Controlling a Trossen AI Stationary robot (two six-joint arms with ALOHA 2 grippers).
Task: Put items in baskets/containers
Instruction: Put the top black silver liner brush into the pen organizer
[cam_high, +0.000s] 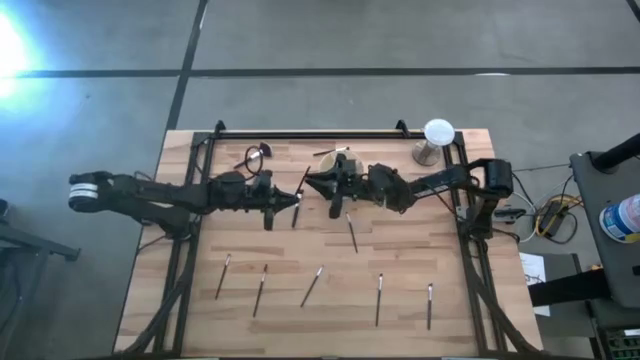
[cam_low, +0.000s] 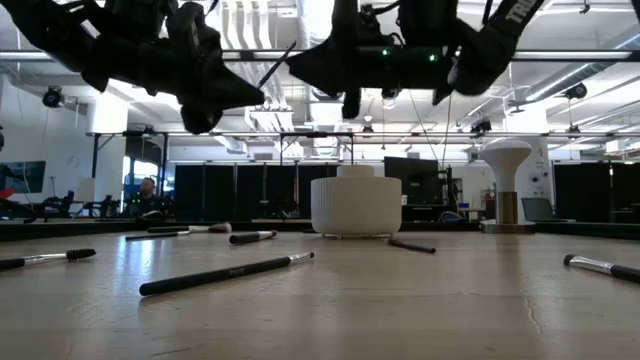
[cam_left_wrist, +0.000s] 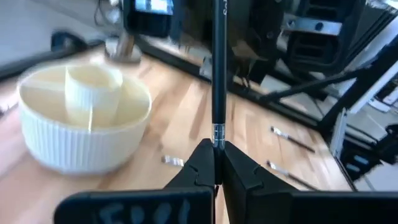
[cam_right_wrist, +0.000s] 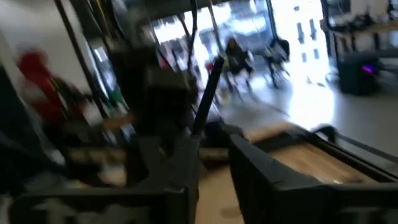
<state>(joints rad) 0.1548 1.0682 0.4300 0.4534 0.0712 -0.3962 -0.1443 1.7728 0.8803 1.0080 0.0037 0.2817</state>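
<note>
My left gripper (cam_high: 297, 201) is shut on a dark makeup brush (cam_left_wrist: 218, 74) above the table's middle, just left of the cream holder (cam_left_wrist: 87, 118). From the right, my right gripper (cam_high: 312, 183) faces it with its fingers apart (cam_right_wrist: 214, 168). In the right wrist view the same brush (cam_right_wrist: 206, 99) passes close by one of those fingers. The holder (cam_low: 355, 205) stands on the table behind the two grippers. Several more brushes (cam_high: 312, 286) lie flat along the near half of the table. My left gripper pinches the brush between its two fingertips at the silver band (cam_left_wrist: 218, 132) on the shaft. The fingers come nearly level from the table's left and lie across the brush. The brush is lifted clear of the table, slanting upward. My right gripper: I cannot tell whether a finger touches the brush.
A white globe on a grey stand (cam_high: 438, 138) is at the far right corner. A fluffy-headed brush (cam_high: 255, 156) lies near the far edge, and another brush (cam_high: 352, 236) just near of the holder. A black frame (cam_high: 300, 133) runs round the table.
</note>
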